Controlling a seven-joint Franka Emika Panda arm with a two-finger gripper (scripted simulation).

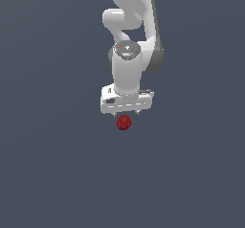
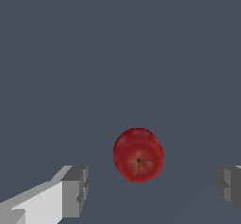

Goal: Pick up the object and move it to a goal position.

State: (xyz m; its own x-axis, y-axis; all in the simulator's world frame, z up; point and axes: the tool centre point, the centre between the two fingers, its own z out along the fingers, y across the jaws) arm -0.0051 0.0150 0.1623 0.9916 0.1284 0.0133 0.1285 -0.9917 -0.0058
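The object, a small glossy dark-red apple-like ball [image 1: 123, 122], lies on the dark grey floor just below the white gripper [image 1: 127, 112] in the exterior view. The gripper hangs from the white arm and points down, a little above the ball. In the wrist view the ball [image 2: 138, 155] shows its dimpled top and sits in the wide gap between the two grey fingertips [image 2: 75, 192], slightly ahead of them. The gripper [image 2: 151, 189] is open and holds nothing. Neither finger touches the ball.
The plain dark grey floor [image 1: 57, 165] fills both views. The white arm [image 1: 128, 35] rises behind the gripper towards the top of the exterior view. No other object and no goal marker shows.
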